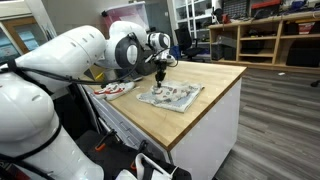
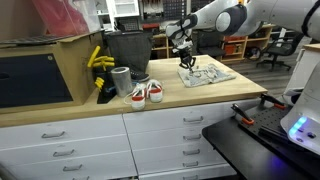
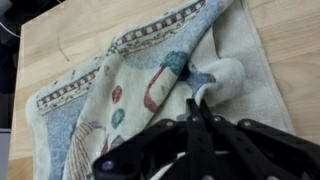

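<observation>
A patterned towel (image 1: 172, 96) (image 2: 208, 74) lies rumpled on the wooden countertop (image 1: 205, 105), cream with blue and red motifs and a striped border. In the wrist view the towel (image 3: 120, 95) fills most of the picture, and a fold of it rises in a ridge up to the fingertips. My gripper (image 3: 197, 101) is shut, its two black fingers pressed together on that raised fold near the towel's middle. In both exterior views the gripper (image 1: 160, 80) (image 2: 186, 63) points down at an angle onto the cloth.
A pair of white and red sneakers (image 2: 144, 93) (image 1: 114, 90) sits near the counter's edge. A grey cup (image 2: 121, 80), a black bin (image 2: 127, 50), a yellow object (image 2: 97, 60) and a large cardboard box (image 2: 40, 70) stand beside them. Drawers run below the counter.
</observation>
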Available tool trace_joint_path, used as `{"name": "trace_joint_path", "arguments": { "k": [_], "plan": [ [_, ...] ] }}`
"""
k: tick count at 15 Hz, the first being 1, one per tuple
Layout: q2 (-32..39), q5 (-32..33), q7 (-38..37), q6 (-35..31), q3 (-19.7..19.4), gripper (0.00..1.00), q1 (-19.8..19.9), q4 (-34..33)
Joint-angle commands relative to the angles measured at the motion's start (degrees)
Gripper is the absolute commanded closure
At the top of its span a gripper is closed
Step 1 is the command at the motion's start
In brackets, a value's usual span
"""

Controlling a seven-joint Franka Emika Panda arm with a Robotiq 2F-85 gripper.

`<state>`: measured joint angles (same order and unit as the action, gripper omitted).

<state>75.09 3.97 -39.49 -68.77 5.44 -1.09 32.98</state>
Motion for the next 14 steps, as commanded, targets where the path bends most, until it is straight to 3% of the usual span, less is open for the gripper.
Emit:
{"name": "trace_joint_path", "arguments": {
  "k": [1, 8, 14],
  "plan": [
    [-2.40, -0.11, 0.66, -0.77, 0.49, 0.99, -0.40, -0.63],
    [-2.69, -0.41, -1.87, -6.37, 0.16, 0.99, -0.50, -2.96],
    [-2.46, -0.27, -8.31, -21.26, -0.27, 0.99, -0.12, -2.90]
  ]
}}
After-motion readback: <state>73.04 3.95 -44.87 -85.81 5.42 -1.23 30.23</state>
